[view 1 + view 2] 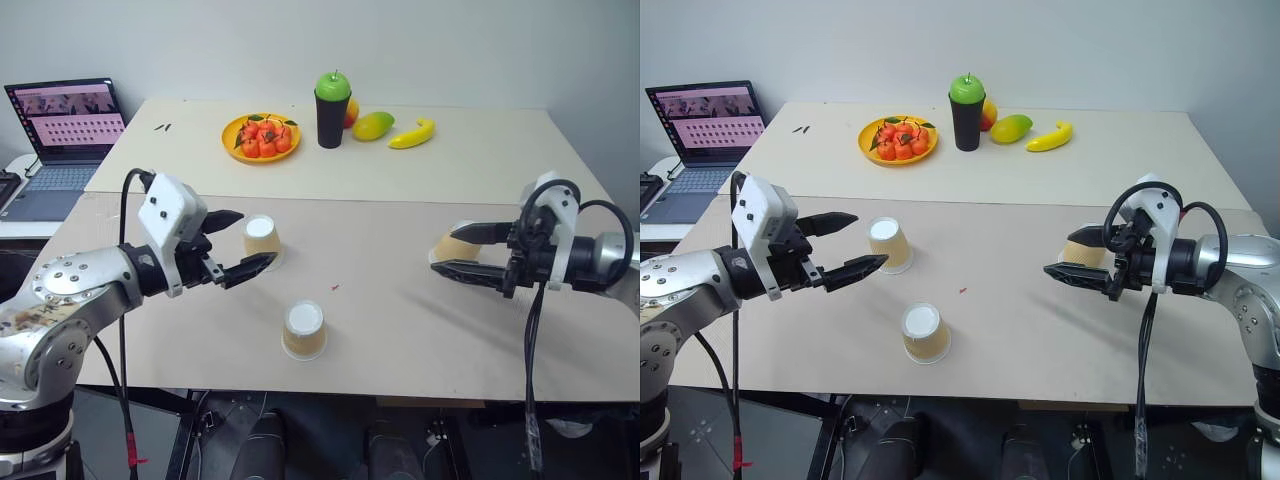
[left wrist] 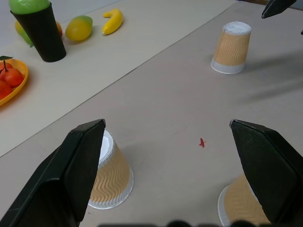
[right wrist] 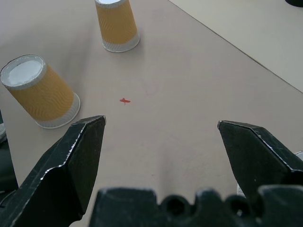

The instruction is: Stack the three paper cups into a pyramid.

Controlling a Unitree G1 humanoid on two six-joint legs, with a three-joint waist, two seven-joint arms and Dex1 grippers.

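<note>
Handling these three cups calls for a soft pinch: you are dealing with light, thin paper that I judge will dent or skid if squeezed hard. All stand upside down and apart on the table (image 1: 400, 330): one (image 1: 262, 240) at 11 o'clock by the left gripper (image 1: 237, 243), one (image 1: 304, 330) at 6, one (image 1: 457, 247) at 3 by the right gripper (image 1: 457, 249). Both grippers gape, empty. Grip mid-wall across the ribbed sides.
</note>
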